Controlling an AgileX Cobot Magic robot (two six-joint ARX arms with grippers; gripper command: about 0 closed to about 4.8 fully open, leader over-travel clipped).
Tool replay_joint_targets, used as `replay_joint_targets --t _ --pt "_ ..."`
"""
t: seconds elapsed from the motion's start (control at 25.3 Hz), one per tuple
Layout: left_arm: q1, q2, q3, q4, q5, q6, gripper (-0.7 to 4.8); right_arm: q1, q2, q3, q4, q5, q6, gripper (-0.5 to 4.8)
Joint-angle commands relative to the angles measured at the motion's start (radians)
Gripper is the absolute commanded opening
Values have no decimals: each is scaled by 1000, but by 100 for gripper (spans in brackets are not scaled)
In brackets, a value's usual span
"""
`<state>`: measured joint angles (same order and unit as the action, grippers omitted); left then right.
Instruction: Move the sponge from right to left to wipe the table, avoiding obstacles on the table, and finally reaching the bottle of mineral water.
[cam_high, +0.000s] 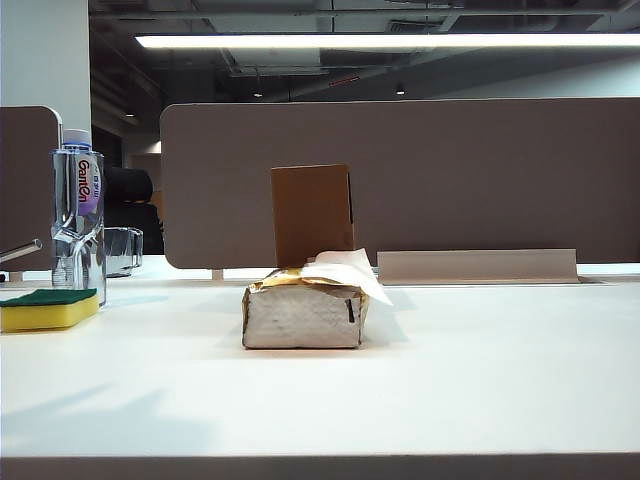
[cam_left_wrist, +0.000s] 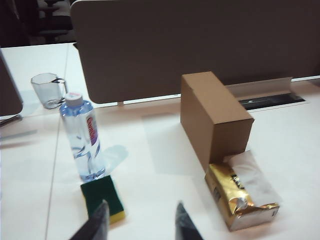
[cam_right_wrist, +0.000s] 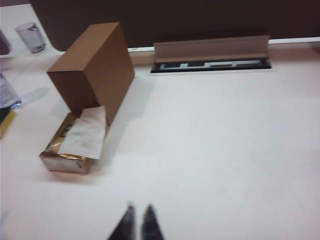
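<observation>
From the exterior view, no arm or gripper shows. The sponge (cam_high: 48, 308) lies flat at the far left of the table (cam_high: 450, 370), touching or just beside the foot of the bottle of mineral water (cam_high: 78, 215), so the wipe looks finished. The tissue pack (cam_high: 303, 312) sits mid-table with the cardboard box (cam_high: 313, 213) upright behind it; a glass cup (cam_high: 122, 250) stands beyond the bottle.

In the left wrist view, the left gripper (cam_left_wrist: 141, 222) hangs above the table with its fingers parted and nothing between them. The sponge (cam_left_wrist: 103, 197) lies just ahead of one finger, the bottle (cam_left_wrist: 82, 135) directly beyond it, and the box (cam_left_wrist: 215, 117) and tissue pack (cam_left_wrist: 241, 195) off to the other side.

In the right wrist view, the right gripper (cam_right_wrist: 137, 222) has its fingers nearly touching, holding nothing, over bare table (cam_right_wrist: 225, 150), well apart from the tissue pack (cam_right_wrist: 74, 142) and box (cam_right_wrist: 92, 65).

The sponge should be light and soft, giving under pressure; a grip across its short yellow sides would likely hold best. The tabletop is smooth, white and plain, so the foam should slide easily. Brown partition panels (cam_high: 450, 170) close the desk's back edge in a dim office.
</observation>
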<state>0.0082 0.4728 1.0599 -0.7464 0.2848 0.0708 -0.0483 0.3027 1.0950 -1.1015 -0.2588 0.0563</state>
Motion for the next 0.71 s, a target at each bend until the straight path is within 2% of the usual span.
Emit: replay_joint_targets --t 0.04,0.12,0.28,0.59,0.71 --pt "0 -95 -71 0 -51 -4 143 0 -41 -50 45 17 -4 -6" --pt "0 -142 -101 0 -65 -4 104 0 -68 -88 70 17 2 -6" --pt "0 -205 -141 0 -91 1 87 0 -116 -170 144 17 26 -6" --pt "0 -277 -256 31 -96 0 84 0 -200 -373 294 26 48 -6" --pt "0 -327 -305 48 -136 0 84 0 -233 -410 317 55 49 -6"
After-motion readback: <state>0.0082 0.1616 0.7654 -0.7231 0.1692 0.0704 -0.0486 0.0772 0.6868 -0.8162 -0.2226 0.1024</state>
